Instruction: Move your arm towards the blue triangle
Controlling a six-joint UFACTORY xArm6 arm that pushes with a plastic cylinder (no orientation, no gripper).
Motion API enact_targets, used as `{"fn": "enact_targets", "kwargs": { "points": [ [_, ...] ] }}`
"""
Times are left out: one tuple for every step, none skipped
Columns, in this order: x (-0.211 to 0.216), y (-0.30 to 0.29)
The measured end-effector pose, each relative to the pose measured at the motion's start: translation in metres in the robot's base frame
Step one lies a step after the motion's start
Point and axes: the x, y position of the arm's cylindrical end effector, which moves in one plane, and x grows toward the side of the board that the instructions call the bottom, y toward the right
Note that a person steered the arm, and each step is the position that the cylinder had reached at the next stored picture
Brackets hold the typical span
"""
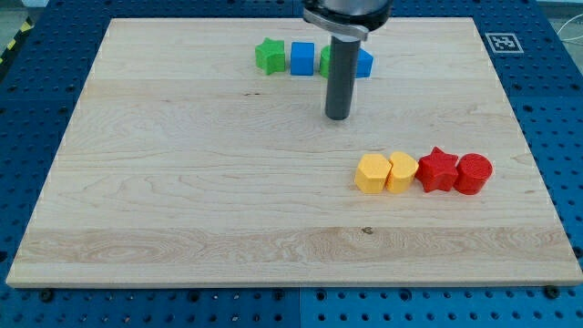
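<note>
Blue is the colour that matters, and there are two blue pieces near the far edge of the wooden board [182,200]: a blue cube [301,57] and, to its right, the blue triangle [364,63], mostly hidden behind the rod so its shape is only partly readable. A green block [325,60] sits touching the triangle on its left, also half hidden, and a green star [269,56] stands at the left end of that row. My tip [337,117] rests on the board just in front of the row, slightly left of the triangle, apart from every block. I have no fingers — only the bare rod, touching nothing.

Risks, as I judge them: driving straight toward the far edge would strike the green block rather than the triangle, and since the two touch, a push on one would shove the other. Overshooting could slide the triangle toward the far edge.

Near the right edge lie two yellow blocks [386,172], a red star [437,169] and a red cylinder [473,173], well clear.

No readable writing — only a square black-and-white marker [503,42] at the far right corner.
</note>
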Motion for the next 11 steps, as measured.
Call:
{"fn": "enact_targets", "kwargs": {
  "points": [
    [0.0, 0.018],
    [0.0, 0.037],
    [-0.004, 0.059],
    [-0.012, 0.063],
    [-0.029, 0.063],
    [-0.034, 0.063],
    [-0.045, 0.063],
    [-0.045, 0.061],
    [-0.05, 0.052],
    [-0.054, 0.047],
    [-0.054, 0.041]
  ]
}}
